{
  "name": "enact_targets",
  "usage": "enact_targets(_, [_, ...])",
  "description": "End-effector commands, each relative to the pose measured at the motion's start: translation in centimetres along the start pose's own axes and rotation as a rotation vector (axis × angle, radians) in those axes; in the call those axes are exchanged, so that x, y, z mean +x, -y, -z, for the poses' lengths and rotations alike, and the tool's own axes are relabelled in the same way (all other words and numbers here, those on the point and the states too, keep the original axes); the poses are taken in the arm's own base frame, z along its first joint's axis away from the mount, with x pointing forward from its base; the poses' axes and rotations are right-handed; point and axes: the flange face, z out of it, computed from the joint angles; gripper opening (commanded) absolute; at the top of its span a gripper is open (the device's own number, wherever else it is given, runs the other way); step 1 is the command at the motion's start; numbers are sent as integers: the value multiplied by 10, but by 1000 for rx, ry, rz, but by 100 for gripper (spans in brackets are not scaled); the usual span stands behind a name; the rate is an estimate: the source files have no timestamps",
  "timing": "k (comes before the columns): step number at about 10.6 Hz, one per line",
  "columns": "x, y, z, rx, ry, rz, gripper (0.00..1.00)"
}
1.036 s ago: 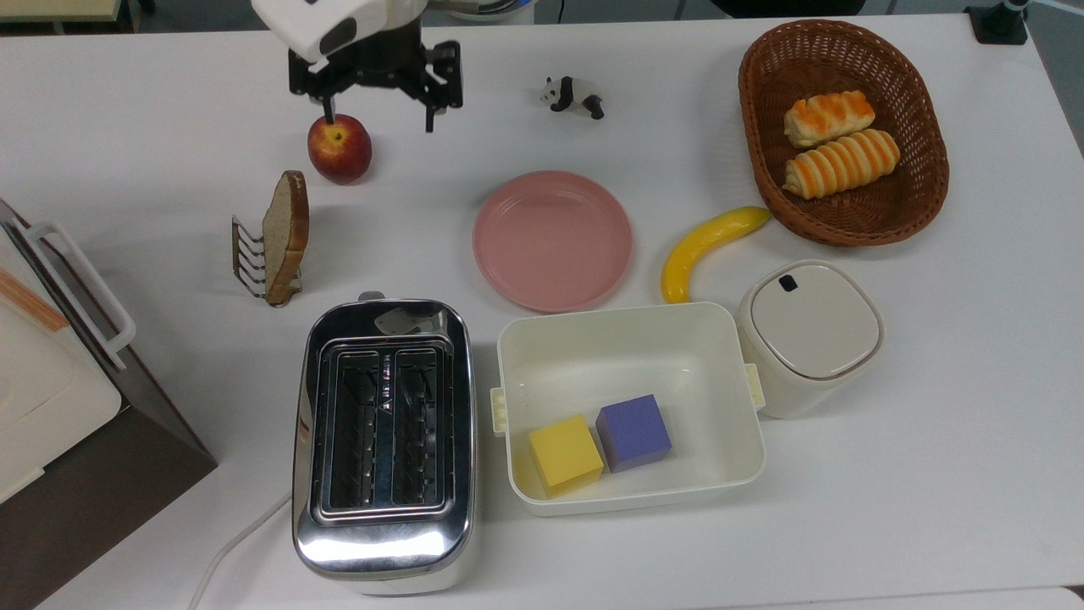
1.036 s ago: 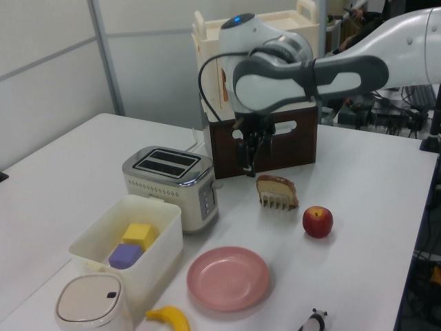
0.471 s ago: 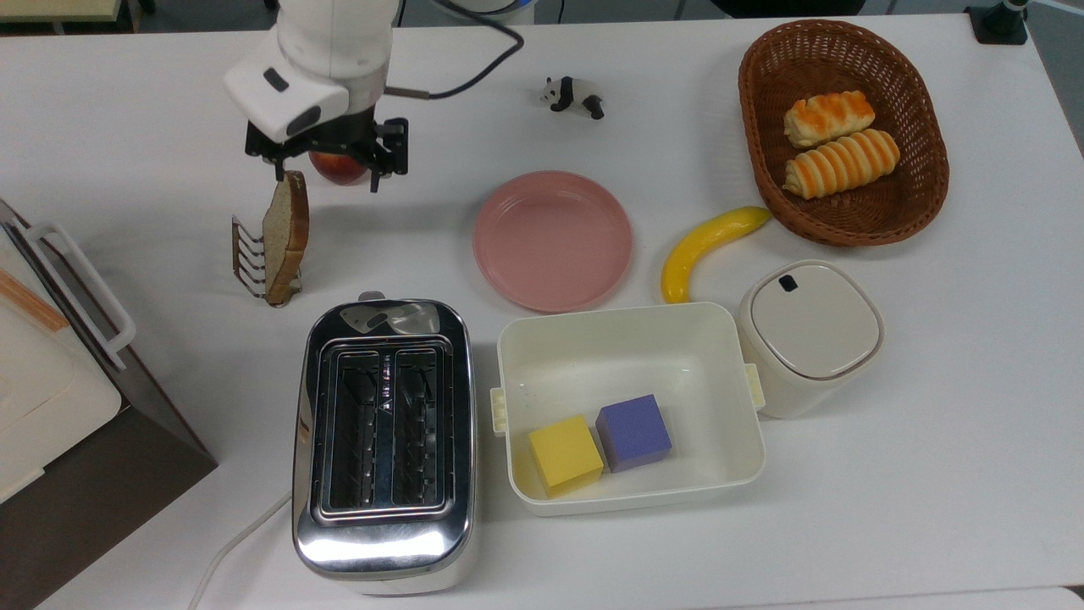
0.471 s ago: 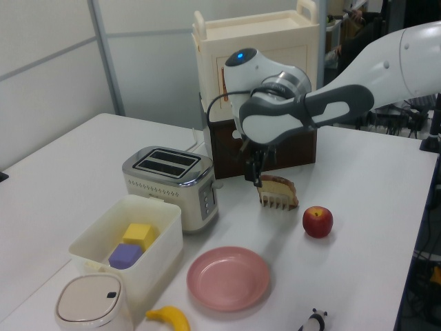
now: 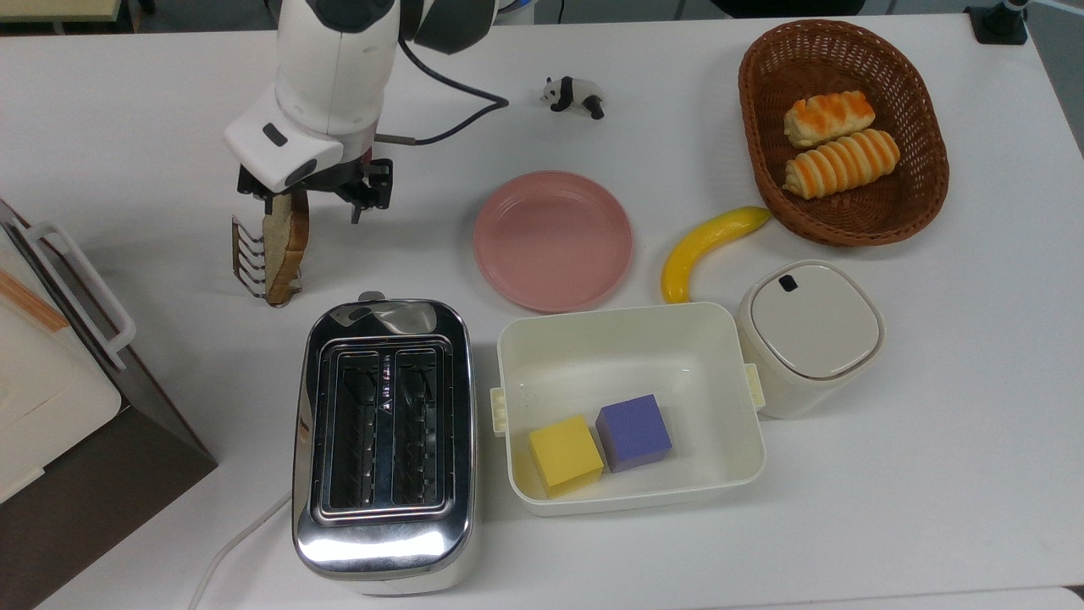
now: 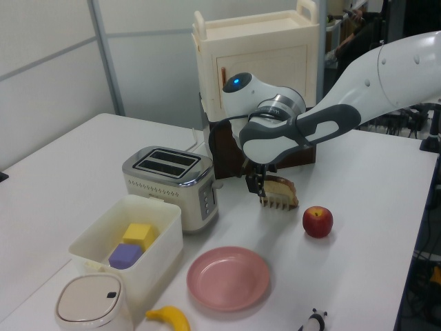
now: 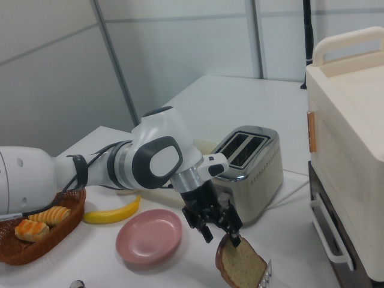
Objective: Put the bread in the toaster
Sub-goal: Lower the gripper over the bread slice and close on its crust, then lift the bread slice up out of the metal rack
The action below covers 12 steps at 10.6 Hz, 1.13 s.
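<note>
A lab: white table [image 5: 931,424], partition panels [image 7: 180,54], toy food props.

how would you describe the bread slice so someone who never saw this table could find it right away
Start at the chrome toaster near the top view's lower left, then look just past its far end to a small wire rack. The bread stands on edge in it, under the gripper. It is one flat tan slice with a brown crust, unlike the striped rolls in the basket.

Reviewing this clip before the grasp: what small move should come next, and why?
Probably lower a little more, then close. The end effector is open, straddling the top of the bread, which stands upright in its wire rack, not yet gripped.
</note>
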Motion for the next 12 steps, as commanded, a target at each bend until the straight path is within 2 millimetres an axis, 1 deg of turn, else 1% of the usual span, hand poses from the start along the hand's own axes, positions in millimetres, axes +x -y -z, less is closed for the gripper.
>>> enact_targets(1, [0, -7, -11, -45, -22, 38, 68])
enact_targets(2, [-1, -11, -12, -52, -19, 53, 43])
enact_targets(3, [-2, -15, -11, -53, -18, 112, 5])
enact_targets(4, [-4, -21, -8, -53, -20, 116, 0])
enact_targets(5, [-5, -27, 1, -56, -29, 103, 0])
enact_targets(6, [-8, -29, 18, -59, -53, 94, 0])
enact_targets(8, [-11, -33, 41, -63, -88, 80, 0])
enact_targets(9, [-10, -39, 59, -64, -110, 47, 0])
enact_targets(11, [-1, -39, 115, -42, -173, 9, 0])
enact_targets(12, [3, -42, 140, -14, -220, -15, 0])
